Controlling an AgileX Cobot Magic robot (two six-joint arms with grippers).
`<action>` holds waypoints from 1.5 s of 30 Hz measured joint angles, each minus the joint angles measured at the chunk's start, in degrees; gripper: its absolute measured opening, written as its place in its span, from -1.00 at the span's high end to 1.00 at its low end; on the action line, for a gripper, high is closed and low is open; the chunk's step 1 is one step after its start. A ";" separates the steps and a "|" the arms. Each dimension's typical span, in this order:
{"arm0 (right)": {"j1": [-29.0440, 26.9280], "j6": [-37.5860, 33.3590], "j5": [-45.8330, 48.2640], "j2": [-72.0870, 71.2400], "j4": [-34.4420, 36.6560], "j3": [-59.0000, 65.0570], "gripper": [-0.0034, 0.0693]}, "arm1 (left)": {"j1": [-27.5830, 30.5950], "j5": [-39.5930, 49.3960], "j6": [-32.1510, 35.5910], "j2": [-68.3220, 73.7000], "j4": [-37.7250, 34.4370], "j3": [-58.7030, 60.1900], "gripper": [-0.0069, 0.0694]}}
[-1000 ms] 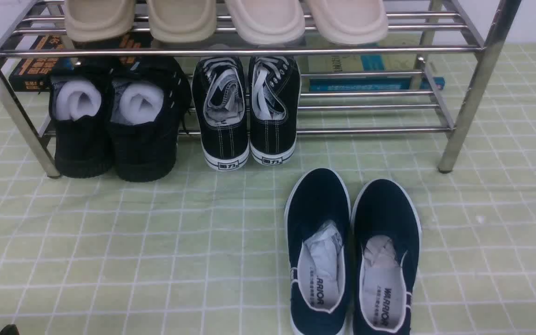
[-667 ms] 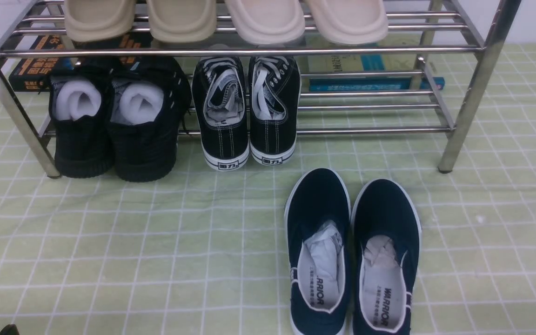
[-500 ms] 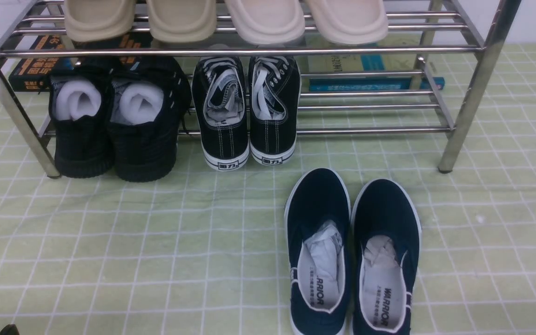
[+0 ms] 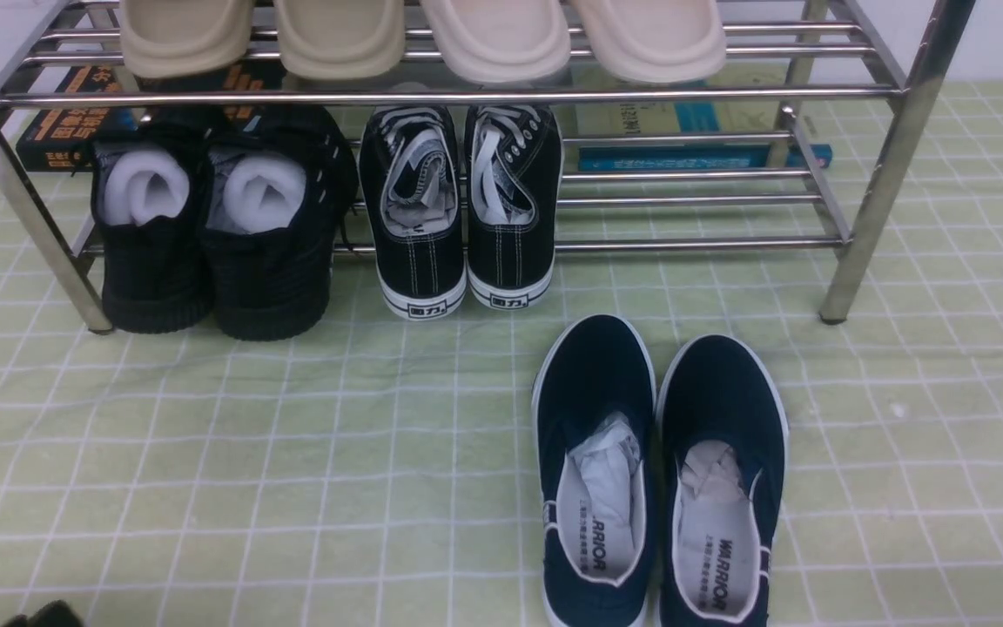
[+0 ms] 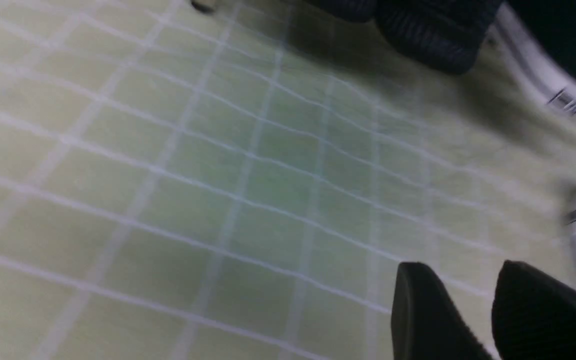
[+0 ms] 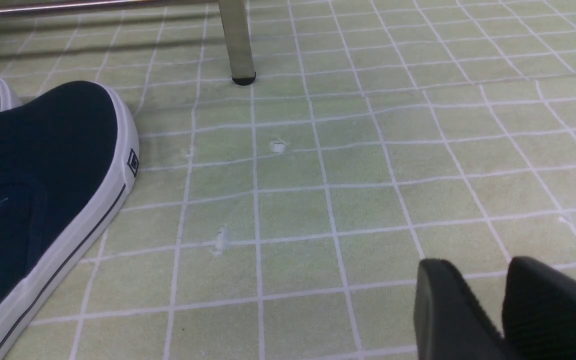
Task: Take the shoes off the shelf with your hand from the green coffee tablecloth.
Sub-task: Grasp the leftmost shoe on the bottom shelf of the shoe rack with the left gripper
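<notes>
The shoes [image 4: 214, 235], an all-black knit pair with white stuffing, stand on the left of the shelf's [image 4: 867, 200] lower tier, heels toward me and soles reaching the green coffee tablecloth [image 4: 292, 453]. Two ribbed black heels show blurred in the left wrist view. My left gripper [image 5: 460, 265] hovers low over the cloth, well short of the shoes, open with only cloth showing between its fingers. Just a dark sliver of it [image 4: 40, 614] shows at the front view's lower left edge. My right gripper [image 6: 477, 261] is open and empty over bare cloth.
Black canvas sneakers [image 4: 462, 209] with white laces stand beside the black pair. Navy slip-ons [image 4: 658, 470] lie on the cloth in front of the shelf, near my right gripper. Beige slippers [image 4: 423, 35] fill the top tier and books [image 4: 693, 131] lie behind. A steel leg [image 6: 238, 45] stands ahead of the right gripper.
The dark tip of my left gripper at the front view's lower left edge has shifted slightly to the right. The shoes and the shelf have not moved.
</notes>
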 joint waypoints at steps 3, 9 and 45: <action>0.00 0.00 0.00 0.00 -0.04 0.00 0.35 | 0.00 -0.33 -9.45 0.00 -14.09 0.19 0.19; 0.00 0.00 0.00 0.00 -0.04 0.00 0.34 | 0.00 -1.68 -17.44 0.00 -28.02 0.19 0.19; 0.00 0.00 0.00 0.00 -0.04 0.00 0.26 | 0.00 26.23 12.89 70.05 -0.04 -56.30 0.48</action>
